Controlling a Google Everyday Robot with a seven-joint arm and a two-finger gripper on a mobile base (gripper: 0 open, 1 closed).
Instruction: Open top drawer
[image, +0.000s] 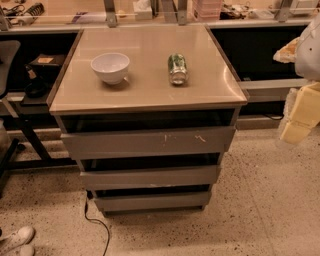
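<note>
Where the top drawer sits: right under the tabletop of the grey cabinet, uppermost in the stack, front facing the near side. It looks shut, with a dark gap seen above its upper edge.
Gripper: parked at the right edge of the view, well apart from the cabinet. It's fully open tbh.
Key relation: the top drawer lies to the left of the gripper, so a reach leftward is called for first.
Long axis: the front runs left to right, so the pull would probably be made toward the near side, square to that front.
Grab spot: no handle is seen, so the upper lip at the gap is likely what gets hooked.
Marks: small whitish scratches right of centre on the front.
Drawer count: three. Below the top one are the middle drawer and the bottom drawer, both narrower and shorter.
On the tabletop: one white bowl on the left and one green can laid on its side to its right, apart.
Gripper count: one.
</note>
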